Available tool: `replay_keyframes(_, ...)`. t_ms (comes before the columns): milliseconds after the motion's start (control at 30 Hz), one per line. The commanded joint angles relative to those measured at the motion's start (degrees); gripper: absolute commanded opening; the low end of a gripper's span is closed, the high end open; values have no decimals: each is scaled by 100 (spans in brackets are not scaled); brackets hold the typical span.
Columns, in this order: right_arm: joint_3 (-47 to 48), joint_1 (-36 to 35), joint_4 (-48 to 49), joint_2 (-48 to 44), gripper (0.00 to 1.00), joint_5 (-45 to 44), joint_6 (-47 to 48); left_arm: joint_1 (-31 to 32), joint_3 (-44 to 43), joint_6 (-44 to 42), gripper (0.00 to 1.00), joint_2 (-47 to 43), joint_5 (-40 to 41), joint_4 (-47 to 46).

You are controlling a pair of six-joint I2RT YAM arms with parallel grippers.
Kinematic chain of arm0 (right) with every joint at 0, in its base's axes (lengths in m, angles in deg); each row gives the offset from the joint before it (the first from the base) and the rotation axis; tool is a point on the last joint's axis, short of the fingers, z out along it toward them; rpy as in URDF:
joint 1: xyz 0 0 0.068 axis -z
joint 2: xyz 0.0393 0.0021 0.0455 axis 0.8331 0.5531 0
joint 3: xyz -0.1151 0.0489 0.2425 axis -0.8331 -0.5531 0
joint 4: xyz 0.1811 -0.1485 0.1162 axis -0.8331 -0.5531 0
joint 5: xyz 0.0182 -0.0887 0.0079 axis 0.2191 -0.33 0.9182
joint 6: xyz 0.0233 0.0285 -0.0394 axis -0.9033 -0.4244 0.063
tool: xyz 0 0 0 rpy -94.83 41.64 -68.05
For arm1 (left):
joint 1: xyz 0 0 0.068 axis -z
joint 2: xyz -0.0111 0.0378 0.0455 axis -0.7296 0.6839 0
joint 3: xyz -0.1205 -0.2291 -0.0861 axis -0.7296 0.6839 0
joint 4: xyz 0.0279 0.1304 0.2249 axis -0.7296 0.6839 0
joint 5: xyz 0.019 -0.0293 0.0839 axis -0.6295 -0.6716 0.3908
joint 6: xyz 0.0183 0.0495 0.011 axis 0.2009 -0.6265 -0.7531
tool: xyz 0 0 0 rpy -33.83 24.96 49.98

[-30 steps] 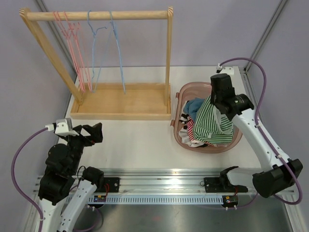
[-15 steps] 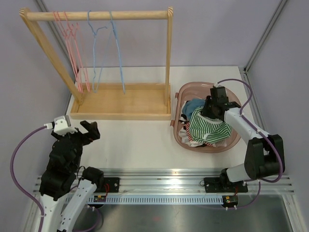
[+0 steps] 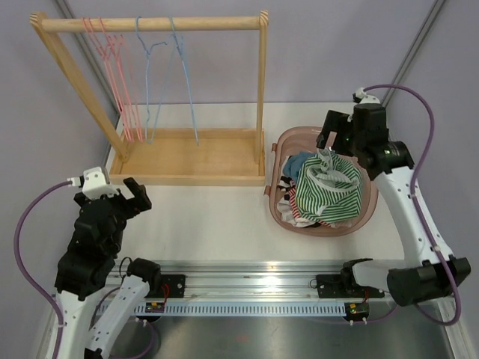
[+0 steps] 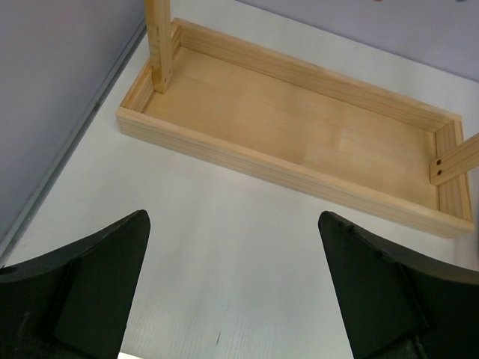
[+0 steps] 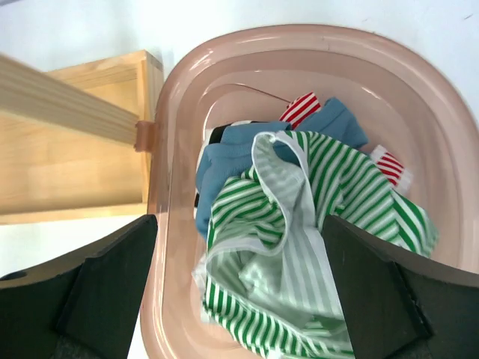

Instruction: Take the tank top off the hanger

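Observation:
The tank top (image 3: 329,188), green-and-white striped, lies crumpled on top of other clothes in the pink basket (image 3: 278,149). My right gripper (image 3: 334,146) hovers just above it, open, with nothing between its fingers. In the right wrist view the tank top (image 5: 314,247) fills the gap below the open right gripper (image 5: 239,221), inside the basket (image 5: 168,187). Bare pink hangers (image 3: 112,75) and blue hangers (image 3: 161,75) hang on the wooden rack (image 3: 150,24). My left gripper (image 3: 137,193) is open over the table at the near left, far from the clothes.
The rack's wooden base tray (image 4: 299,127) lies ahead of the left gripper (image 4: 233,217), its upright post (image 4: 159,45) at the left corner. The basket sits right against the tray's right end (image 5: 142,134). Blue and red-striped garments (image 5: 224,161) lie under the tank top.
My right gripper has opened and let go of the tank top, which has settled into the basket; the arm has pulled up and back. The left arm has shifted slightly.

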Motion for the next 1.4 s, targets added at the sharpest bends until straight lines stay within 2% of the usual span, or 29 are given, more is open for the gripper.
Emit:
replay_keyframes(0, 267, -3, -642, -807, 99, -175, 380, -18, -643, -500, 99, 430, -263, 166)
replay_keyframes(200, 592, -3, -1240, -1732, 99, 36, 512, -27, -1442, -448, 99, 854, -370, 825)
replay_keyframes(400, 866, -3, -2426, -2478, 100, -456, 890, -18, -1865, -483, 99, 855, 0, 1458)
replay_keyframes(600, 286, -38, -2347, -3515, 99, -456, 768, 8, -1778, -501, 99, 372, -228, 1652)
replay_keyframes(900, -566, -38, -2208, -4333, 99, -422, 723, 52, -1365, -440, 99, -121, -369, 1687)
replay_keyframes(1367, -796, -29, -2084, -4370, 99, -395, 759, 52, -1233, -378, 99, -324, -633, 1573)
